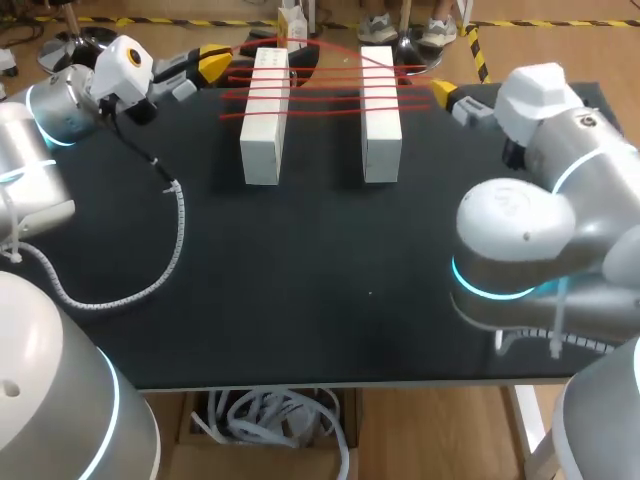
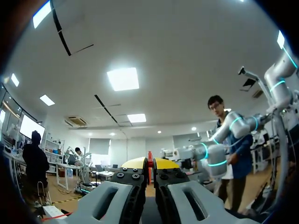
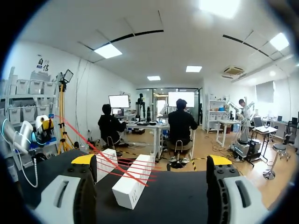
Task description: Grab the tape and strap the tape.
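Looking down on the matte black table (image 1: 330, 300) here. Up around 12 o'clock, a left-hand white rectangular block (image 1: 264, 118) and a right-hand white rectangular block (image 1: 380, 115) standing side by side, long sides parallel, a gap between them, not touching. Thin red tape (image 1: 322, 88) strung across both tops in several roughly parallel lines, plus one strand arcing over the far ends. Then the left gripper (image 1: 214, 63) at roughly 10 o'clock from the blocks, right by the table's far-left corner, yellow tips aimed at the tape. From its own wrist camera: fingers pinched tight together with a sliver of red clamped between the yellow tips, so definitely gripping the tape. Over on the other side, the right gripper (image 1: 446, 95) at about 2 o'clock from the blocks, near the tape's right-hand ends; can't tell from above whether touching them or not. From the right wrist camera: fingers spread wide apart, both blocks and the red lines lying ahead on the table, closer to one finger than the other. Also on the table: a white spiral-wrapped cable (image 1: 176, 235) trailing off the left arm (image 1: 55, 112) and looping across the 9 o'clock side, well apart from the blocks. Same right wrist camera also catching one red strand running from the blocks up toward that left arm. Big grey right arm (image 1: 530, 230) bulking over the 3 o'clock edge.
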Robot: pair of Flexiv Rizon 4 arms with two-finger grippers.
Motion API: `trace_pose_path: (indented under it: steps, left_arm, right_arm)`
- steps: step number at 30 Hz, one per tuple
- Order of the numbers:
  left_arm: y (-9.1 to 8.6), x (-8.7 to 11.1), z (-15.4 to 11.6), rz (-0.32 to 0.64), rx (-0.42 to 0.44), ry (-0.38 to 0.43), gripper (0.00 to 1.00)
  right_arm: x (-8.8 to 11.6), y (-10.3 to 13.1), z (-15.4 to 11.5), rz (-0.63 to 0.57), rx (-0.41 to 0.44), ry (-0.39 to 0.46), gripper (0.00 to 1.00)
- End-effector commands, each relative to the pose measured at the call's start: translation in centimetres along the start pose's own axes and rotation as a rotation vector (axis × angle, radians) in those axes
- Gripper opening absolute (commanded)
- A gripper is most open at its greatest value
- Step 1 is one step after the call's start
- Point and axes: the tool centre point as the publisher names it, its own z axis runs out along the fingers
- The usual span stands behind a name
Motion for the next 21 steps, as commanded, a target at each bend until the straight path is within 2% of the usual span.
trace_pose_path:
  steps: [1, 8, 14, 21]
  left_arm:
    - [0.1, 0.0, 0.0, 0.002, 0.001, 0.0, 0.0]
    - [0.1, 0.0, 0.0, 0.002, 0.001, 0.0, 0.0]
    - [0.1, 0.0, 0.0, 0.002, 0.001, 0.0, 0.0]
    - [0.1, 0.0, 0.0, 0.002, 0.001, 0.0, 0.0]
  right_arm:
    - [1.6, -0.3, -1.0, 0.016, -0.003, -0.066, 1.0]
    - [3.3, -0.7, -1.7, 0.194, -0.012, -0.085, 1.0]
    - [4.2, -0.6, -1.8, 0.351, -0.059, -0.091, 1.0]
    - [4.1, -1.7, -1.7, 0.742, -0.021, -0.148, 1.0]
